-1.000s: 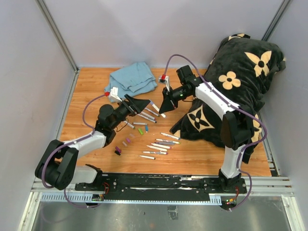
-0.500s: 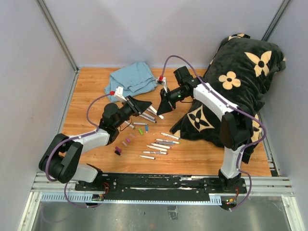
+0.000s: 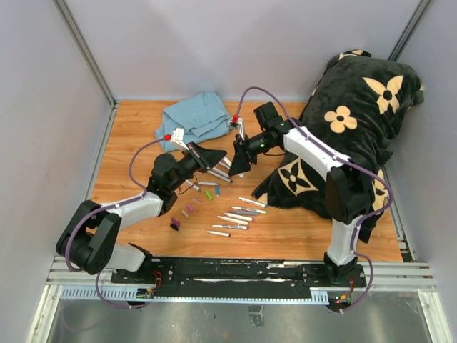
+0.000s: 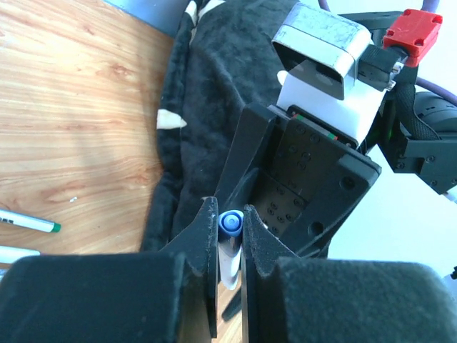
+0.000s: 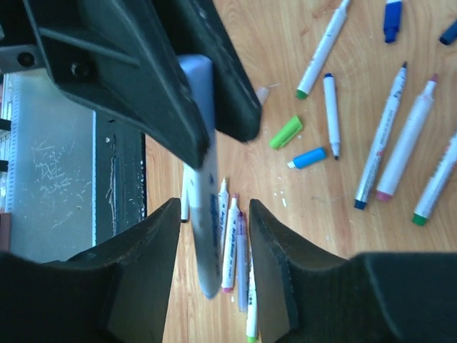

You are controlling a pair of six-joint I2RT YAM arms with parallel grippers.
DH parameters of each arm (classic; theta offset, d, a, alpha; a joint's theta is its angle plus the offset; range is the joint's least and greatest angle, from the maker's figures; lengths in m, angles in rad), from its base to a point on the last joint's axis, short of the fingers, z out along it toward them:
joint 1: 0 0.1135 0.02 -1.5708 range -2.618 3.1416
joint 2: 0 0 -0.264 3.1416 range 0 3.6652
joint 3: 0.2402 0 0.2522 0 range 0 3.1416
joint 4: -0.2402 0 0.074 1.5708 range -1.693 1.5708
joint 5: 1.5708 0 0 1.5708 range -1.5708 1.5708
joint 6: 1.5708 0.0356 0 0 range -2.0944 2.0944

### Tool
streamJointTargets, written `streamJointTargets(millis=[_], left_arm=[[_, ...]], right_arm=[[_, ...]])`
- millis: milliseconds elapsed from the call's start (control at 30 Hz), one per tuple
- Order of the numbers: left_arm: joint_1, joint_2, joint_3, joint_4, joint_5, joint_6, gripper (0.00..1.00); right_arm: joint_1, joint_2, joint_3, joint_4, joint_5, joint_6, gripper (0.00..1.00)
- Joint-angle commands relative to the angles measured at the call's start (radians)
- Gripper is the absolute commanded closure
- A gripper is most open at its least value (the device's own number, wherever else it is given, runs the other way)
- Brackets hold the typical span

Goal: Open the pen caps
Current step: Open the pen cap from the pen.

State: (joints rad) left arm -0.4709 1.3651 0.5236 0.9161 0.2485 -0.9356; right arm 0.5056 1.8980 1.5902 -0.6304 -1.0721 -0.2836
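Observation:
My left gripper (image 4: 229, 214) is shut on a white marker (image 4: 228, 263) near its blue end. The marker's barrel (image 5: 205, 214) runs down between the parted jaws of my open right gripper (image 5: 213, 214) and touches neither finger clearly. In the top view the left gripper (image 3: 216, 158) and right gripper (image 3: 234, 164) meet tip to tip above the table's middle. Loose pen caps lie on the wood: green (image 5: 285, 132), light blue (image 5: 308, 158), purple (image 3: 175, 223) and pink (image 3: 190, 209).
Several uncapped markers (image 3: 237, 214) lie in a loose row on the wooden table (image 3: 128, 143), with more (image 5: 397, 139) below my right wrist. A blue cloth (image 3: 196, 118) lies at the back. A black flowered blanket (image 3: 357, 121) fills the right side.
My left gripper has moved in and closed on the marker's barrel. My right gripper, shut on the marker before, has parted its jaws and shifted slightly left.

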Motion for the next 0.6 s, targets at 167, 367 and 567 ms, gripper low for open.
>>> streamJointTargets(millis=[167, 367, 567], left_arm=[[-0.001, -0.06, -0.007, -0.014, -0.044, 0.056, 1.0], [0.274, -0.103, 0.072, -0.064, -0.012, -0.013, 1.0], [0.433, -0.134, 0.14, -0.142, -0.014, -0.032, 1.0]], right_arm=[[0.065, -0.031, -0.01, 0.032, -0.007, 0.028, 0.99], [0.065, -0.023, -0.039, 0.041, -0.051, 0.014, 0.99], [0.072, -0.005, -0.042, 0.046, -0.064, 0.019, 0.99]])
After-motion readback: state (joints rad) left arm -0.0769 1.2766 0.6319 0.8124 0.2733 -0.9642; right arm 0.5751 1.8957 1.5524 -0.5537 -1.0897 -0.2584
